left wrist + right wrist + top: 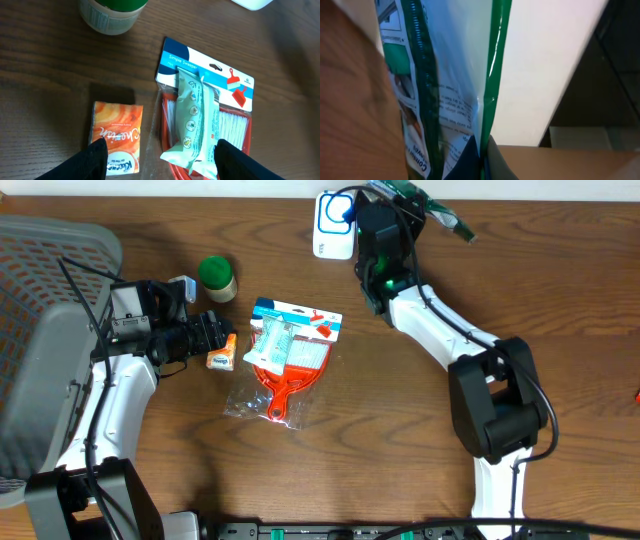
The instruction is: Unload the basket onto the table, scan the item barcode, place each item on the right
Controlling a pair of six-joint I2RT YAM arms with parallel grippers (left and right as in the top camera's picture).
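Two pincers, one packet up by the scanner

From above, the right pincer pinches a green packet just beside the white scanner. Left wrist: the left pincer is spread, with an orange tissue pack by one finger. Right wrist: the packet is squeezed tight, and I think the scan is not finished.

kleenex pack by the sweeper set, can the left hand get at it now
Probably yes: the left hand is open just above it, and the Kleenex pack lies flat on the table with nothing on top. It sits under one finger, so a small sideways shift looks needed.
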